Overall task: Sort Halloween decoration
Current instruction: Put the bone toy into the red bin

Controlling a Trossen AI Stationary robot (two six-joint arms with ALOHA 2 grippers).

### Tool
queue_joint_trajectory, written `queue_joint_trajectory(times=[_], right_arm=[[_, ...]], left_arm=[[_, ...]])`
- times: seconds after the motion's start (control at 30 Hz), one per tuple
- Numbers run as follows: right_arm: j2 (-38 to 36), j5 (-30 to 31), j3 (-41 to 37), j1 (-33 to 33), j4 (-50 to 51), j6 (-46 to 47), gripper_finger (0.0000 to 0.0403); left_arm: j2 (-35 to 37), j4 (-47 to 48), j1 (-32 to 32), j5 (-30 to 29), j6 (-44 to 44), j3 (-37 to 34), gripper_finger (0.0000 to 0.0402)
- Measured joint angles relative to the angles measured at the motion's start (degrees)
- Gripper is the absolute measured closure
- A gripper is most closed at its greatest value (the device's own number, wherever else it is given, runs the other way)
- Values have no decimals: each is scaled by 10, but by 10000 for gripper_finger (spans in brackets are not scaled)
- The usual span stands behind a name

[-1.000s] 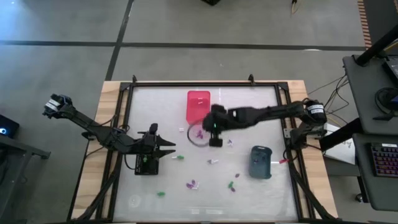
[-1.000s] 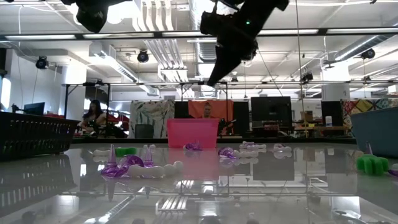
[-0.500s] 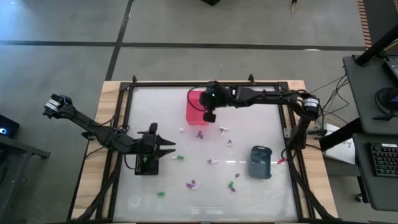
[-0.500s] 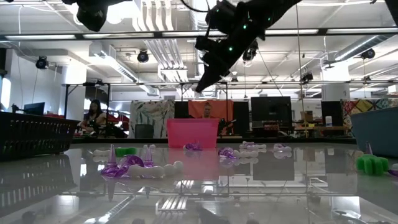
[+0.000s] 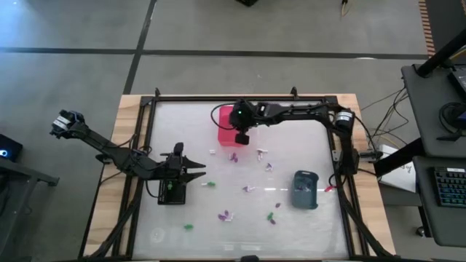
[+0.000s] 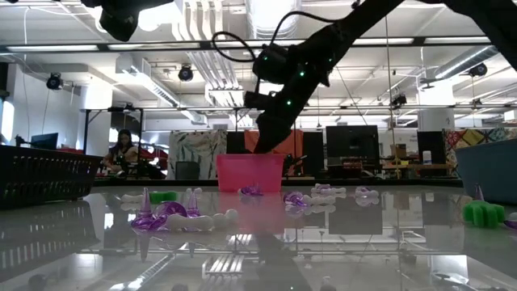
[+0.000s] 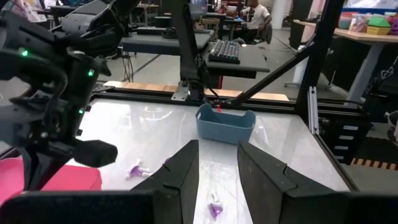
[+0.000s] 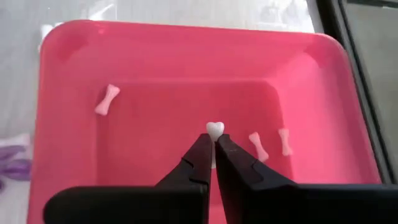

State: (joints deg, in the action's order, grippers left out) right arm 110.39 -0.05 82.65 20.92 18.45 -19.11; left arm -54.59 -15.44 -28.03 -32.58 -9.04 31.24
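While the right gripper (image 8: 214,152) is pinching a white piece (image 8: 214,130) between its closed tips over the pink bin (image 5: 227,131), the main risk is a bad release: the piece is tiny and showing only past the fingertips, so it may be clinging to one finger when they part, or be bouncing off the bin floor and over the wall if let go from too high. A sideways drift toward the bin's 6 o'clock wall could also be dropping it on the table (image 5: 291,145) among the purple pieces (image 5: 233,156). Three white pieces (image 8: 109,99) are already lying in the bin, so this looks like the white pile.

In the high view, the right arm is reaching from the table's 3 o'clock edge toward 12 o'clock, bent sharply at the elbow, wrist angling down into the bin. The left gripper (image 5: 191,172) is waiting near the 9 o'clock side beside the black bin (image 5: 172,192), fingers parted and holding nothing.

Other pieces are lying scattered: purple (image 5: 225,215) and green (image 5: 188,227) ones toward 6 o'clock, and more between the pink bin and the blue bin (image 5: 305,190) at about 4 o'clock.
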Motion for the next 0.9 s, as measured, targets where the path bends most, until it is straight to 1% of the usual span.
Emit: queue_joint_trajectory(times=[0.27, 0.47, 0.53, 0.63, 0.9], right_arm=[[41, 5, 44, 2, 30, -9, 394], [38, 6, 46, 2, 38, -4, 393], [35, 7, 46, 2, 38, 1, 387], [35, 7, 46, 5, 38, 12, 366], [30, 16, 46, 5, 42, 20, 285]], left_arm=[[0, 0, 0, 0, 0, 0, 309], [0, 0, 0, 0, 0, 0, 309], [0, 0, 0, 0, 0, 0, 309], [0, 0, 0, 0, 0, 0, 309], [0, 0, 0, 0, -4, 0, 309]])
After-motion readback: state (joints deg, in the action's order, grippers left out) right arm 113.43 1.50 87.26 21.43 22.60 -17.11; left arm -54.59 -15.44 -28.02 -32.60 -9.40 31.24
